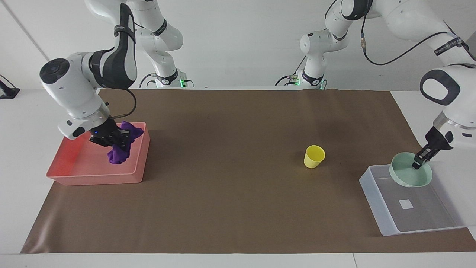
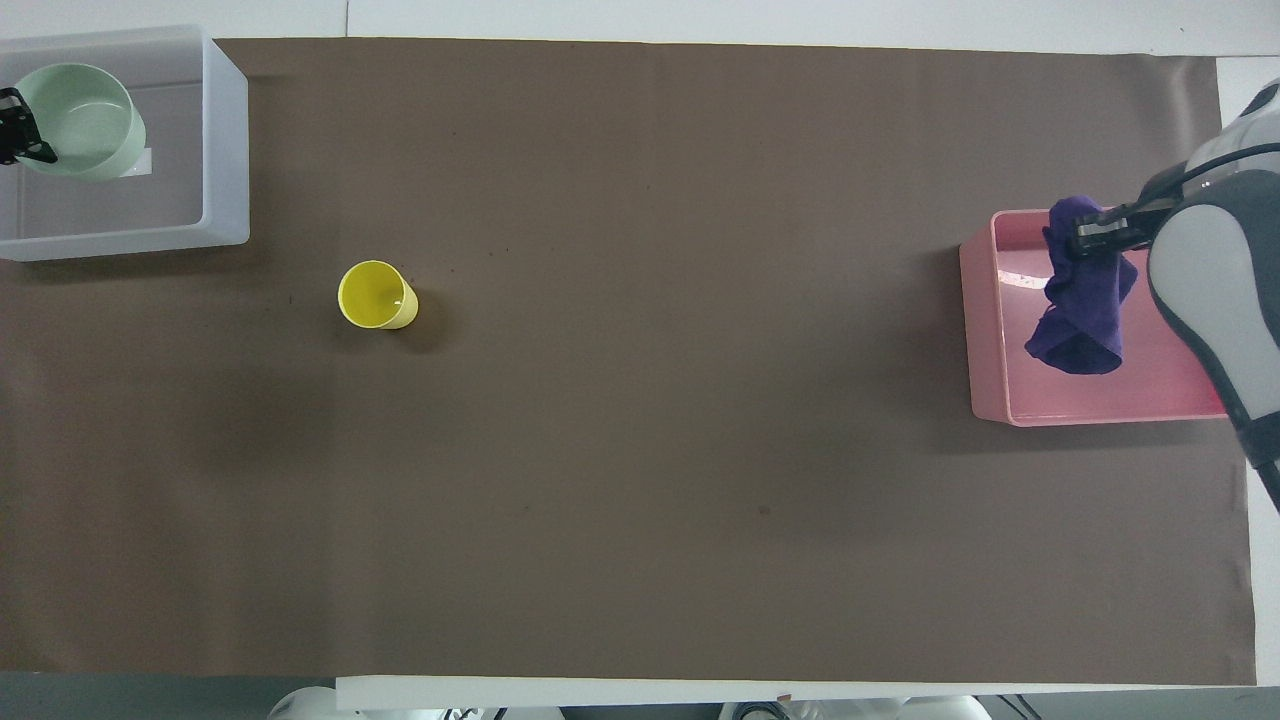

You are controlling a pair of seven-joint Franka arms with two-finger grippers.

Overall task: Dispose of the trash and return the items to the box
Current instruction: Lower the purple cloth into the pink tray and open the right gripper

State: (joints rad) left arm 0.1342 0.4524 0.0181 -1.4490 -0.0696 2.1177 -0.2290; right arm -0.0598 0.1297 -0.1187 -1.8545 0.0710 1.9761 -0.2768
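Observation:
My right gripper [image 1: 111,139] is shut on the purple cloth [image 1: 119,149] and holds it in the air over the pink tray [image 1: 74,175]; the cloth [image 2: 1080,305] hangs down over the tray [image 2: 985,330] in the overhead view too. My left gripper [image 1: 418,162] is shut on the rim of the mint-green bowl [image 1: 409,175] and holds it over the translucent box [image 1: 375,201]. The bowl [image 2: 85,120] covers part of the box [image 2: 225,150] from above. The yellow cup [image 1: 314,156] stands upright on the brown mat, also in the overhead view [image 2: 375,295].
A brown mat [image 1: 238,208] covers the table. The pink tray sits at the right arm's end, the translucent box with its white label [image 1: 405,203] at the left arm's end. The cup stands between them, closer to the box.

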